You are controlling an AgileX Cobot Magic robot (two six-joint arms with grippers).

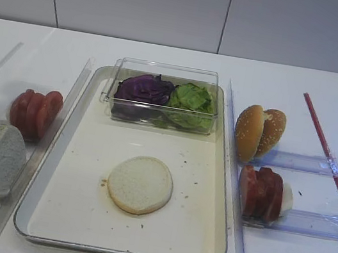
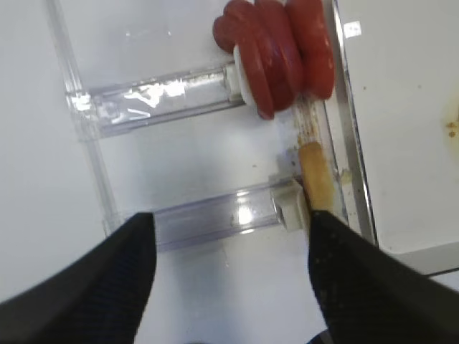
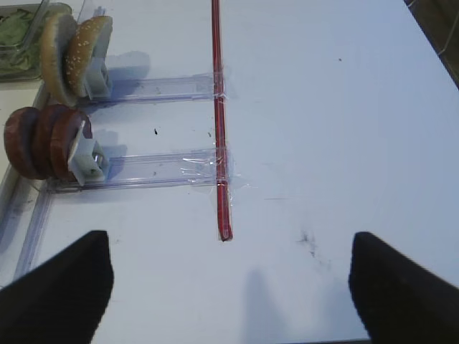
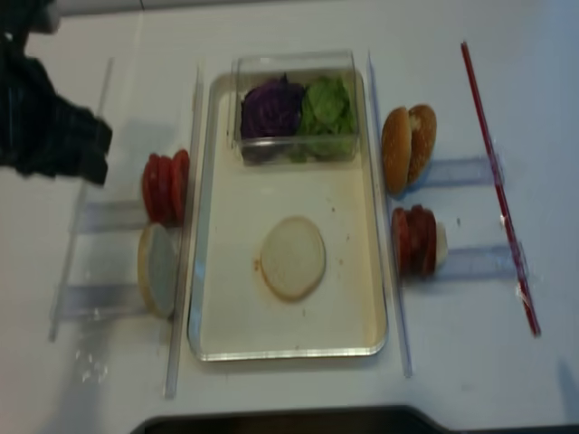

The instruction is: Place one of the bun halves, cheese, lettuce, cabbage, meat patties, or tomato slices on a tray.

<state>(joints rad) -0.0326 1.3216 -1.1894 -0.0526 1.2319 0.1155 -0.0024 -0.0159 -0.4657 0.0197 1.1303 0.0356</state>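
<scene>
Only up close, left pincer (image 2: pixel 229 276) apart above upright bun half's (image 2: pixel 316 179) crust edge; right pincer (image 3: pixel 229 287) likewise apart.

Bright even light, soft shadows, second overhead view blurred (washed out)

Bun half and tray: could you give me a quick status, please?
Both claws open, empty. Bun half flat on tray. Nothing in the way.

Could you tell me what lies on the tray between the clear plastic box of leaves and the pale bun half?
Nothing: between the clear plastic box and the pale round bun half, only bare, crumb-speckled cream tray floor shows in the exterior high view.
</scene>
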